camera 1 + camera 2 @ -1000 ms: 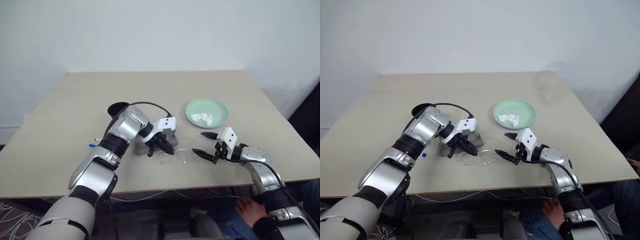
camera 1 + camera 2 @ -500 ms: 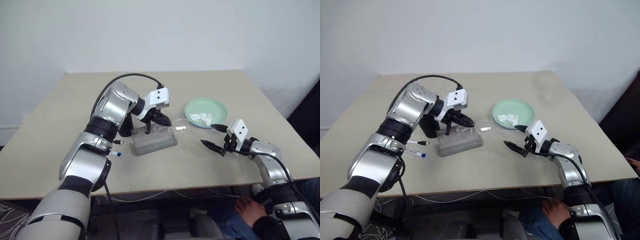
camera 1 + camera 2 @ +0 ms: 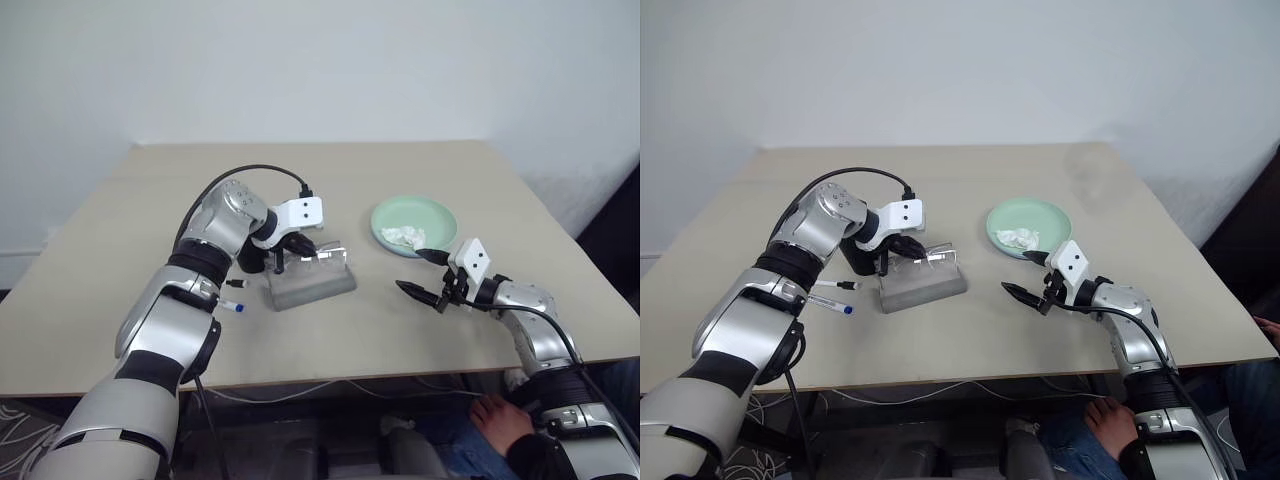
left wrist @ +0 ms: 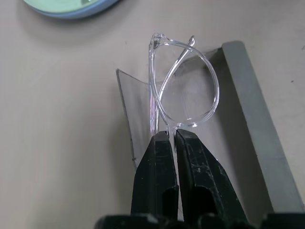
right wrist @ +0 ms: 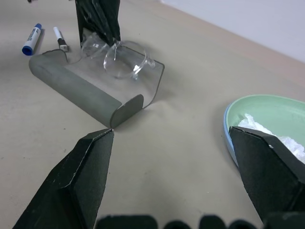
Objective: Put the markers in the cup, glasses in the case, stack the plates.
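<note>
Lifted off the table, the glasses [image 4: 183,88] now hang over the open case [image 3: 311,283], pinched by the left end effector [image 4: 172,138]; right end effector [image 3: 421,274] wide.

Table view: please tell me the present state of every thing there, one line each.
Glasses: folded, pinched by left end effector above case.
Case: open, nothing inside.
Markers: lying on table, outside cup.
Green plate: stacked on blue plate, holding tissue.
Right end effector: open, holding nothing.

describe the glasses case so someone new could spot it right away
On the beige table, look just toward the robot's left from the mint green plate. The case is the grey oblong box lying open there, the only grey thing, with the left claw holding the clear glasses over it.
</note>
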Tool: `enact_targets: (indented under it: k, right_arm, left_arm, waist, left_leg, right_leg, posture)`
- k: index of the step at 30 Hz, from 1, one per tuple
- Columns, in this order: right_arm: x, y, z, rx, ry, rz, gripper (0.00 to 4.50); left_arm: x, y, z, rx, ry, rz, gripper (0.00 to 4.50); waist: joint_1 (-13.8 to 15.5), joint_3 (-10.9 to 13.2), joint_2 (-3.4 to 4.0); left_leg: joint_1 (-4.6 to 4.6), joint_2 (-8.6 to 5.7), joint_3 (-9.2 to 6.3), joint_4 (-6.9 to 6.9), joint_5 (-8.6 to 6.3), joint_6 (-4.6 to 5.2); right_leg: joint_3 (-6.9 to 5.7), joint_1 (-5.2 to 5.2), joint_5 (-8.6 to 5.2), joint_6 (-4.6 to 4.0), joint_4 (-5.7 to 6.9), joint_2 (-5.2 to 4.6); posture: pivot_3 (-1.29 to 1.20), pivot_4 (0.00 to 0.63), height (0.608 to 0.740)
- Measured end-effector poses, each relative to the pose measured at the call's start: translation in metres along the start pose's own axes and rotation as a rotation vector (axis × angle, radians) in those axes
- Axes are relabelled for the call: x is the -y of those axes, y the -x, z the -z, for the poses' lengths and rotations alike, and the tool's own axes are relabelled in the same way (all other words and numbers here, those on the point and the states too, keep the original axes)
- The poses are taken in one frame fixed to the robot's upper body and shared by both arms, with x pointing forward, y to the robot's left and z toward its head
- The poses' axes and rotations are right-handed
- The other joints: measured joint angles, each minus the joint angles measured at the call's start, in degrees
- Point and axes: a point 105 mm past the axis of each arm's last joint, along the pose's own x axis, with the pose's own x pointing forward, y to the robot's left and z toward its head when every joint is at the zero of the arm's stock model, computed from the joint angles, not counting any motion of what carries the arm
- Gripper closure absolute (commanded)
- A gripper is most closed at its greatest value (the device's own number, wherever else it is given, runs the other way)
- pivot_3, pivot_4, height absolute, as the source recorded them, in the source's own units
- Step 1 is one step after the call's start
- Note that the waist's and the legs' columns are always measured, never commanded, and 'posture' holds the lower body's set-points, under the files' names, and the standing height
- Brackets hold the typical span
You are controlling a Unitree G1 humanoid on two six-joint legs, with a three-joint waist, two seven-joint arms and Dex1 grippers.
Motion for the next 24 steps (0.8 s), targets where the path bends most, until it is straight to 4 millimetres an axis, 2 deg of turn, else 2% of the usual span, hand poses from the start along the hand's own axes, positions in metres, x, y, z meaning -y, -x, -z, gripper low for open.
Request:
enact_targets:
  k: [11, 24]
  right_arm:
    - [-0.001, 0.000, -0.001, 0.002, 0.000, -0.003, 0.30]
    - [-0.004, -0.004, 0.000, 0.010, -0.009, -0.009, 0.30]
  left_arm:
    - [0.019, -0.018, 0.016, -0.032, 0.023, 0.061, 4.41]
    - [0.036, -0.018, 0.010, -0.018, 0.010, 0.137, 4.41]
  waist:
    - [0.0, 0.0, 0.00]
    - [0.0, 0.0, 0.01]
  left_leg:
    - [0.00, 0.01, 0.00, 0.03, 0.00, 0.00]
    - [0.00, 0.01, 0.01, 0.05, -0.01, 0.02]
  right_leg:
    - [0.00, 0.00, 0.02, 0.02, 0.01, 0.00]
    - [0.02, 0.01, 0.02, 0.03, 0.02, 0.00]
  posture:
    - [0.00, 0.000, 0.720]
    - [0.00, 0.000, 0.720]
